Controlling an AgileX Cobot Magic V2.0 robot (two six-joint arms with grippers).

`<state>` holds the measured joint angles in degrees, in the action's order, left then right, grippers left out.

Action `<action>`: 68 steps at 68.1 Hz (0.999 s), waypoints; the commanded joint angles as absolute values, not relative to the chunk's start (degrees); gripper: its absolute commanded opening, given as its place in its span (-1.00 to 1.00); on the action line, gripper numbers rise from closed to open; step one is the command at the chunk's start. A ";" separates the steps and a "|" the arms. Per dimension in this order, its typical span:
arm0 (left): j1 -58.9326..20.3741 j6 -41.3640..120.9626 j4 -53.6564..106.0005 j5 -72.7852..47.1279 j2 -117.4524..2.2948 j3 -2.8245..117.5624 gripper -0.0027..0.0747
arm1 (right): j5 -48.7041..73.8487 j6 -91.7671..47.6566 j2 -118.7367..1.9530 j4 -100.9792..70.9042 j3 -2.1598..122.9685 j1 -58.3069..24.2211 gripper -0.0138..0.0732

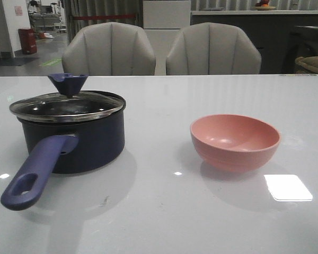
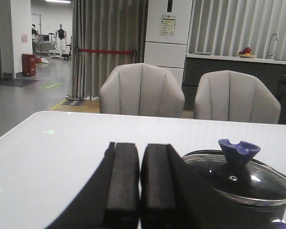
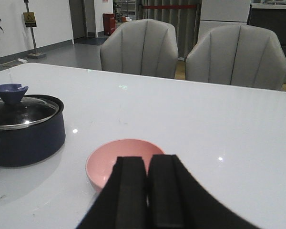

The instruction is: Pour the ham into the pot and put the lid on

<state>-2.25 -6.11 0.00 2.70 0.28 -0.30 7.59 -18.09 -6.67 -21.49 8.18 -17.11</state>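
Flanking the lidded pot (image 1: 77,140), a pink bowl (image 1: 235,141) sits well apart.

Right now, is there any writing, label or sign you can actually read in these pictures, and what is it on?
Nothing legible.
Paper label on the white cabinet: text too small to read.
Yellow floor sign: a warning symbol, wording blurred.
Pink notice on the wall: blurred.
Pot, lid and pink bowl: no visible markings.

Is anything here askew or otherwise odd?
The lid sits off-centre and tilted on the pot, overhanging on the robot's left. The pink bowl stands upright; no ham shows in it.
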 commanded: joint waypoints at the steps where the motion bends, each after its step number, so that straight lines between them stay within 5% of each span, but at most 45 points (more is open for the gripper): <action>1: -2.22 -6.81 0.00 7.36 1.38 -1.41 -0.64 | 2.93 -18.68 -7.30 -21.53 9.63 -17.08 -0.32; 20: -2.22 -6.81 0.00 7.36 1.38 -1.41 -0.64 | -1.15 -16.97 -7.12 -17.36 7.76 -15.19 -0.32; 50: -2.22 -6.81 0.00 7.36 1.27 -1.41 -0.64 | 0.80 12.80 1.67 7.69 0.71 -5.43 -0.32; 68: -2.22 -6.81 0.00 7.36 1.27 -1.41 -0.64 | -1.08 14.87 1.67 8.61 -1.22 -5.43 -0.32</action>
<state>-2.25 -6.16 0.00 2.70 0.28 -0.30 4.31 14.34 0.58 7.41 -1.57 -5.85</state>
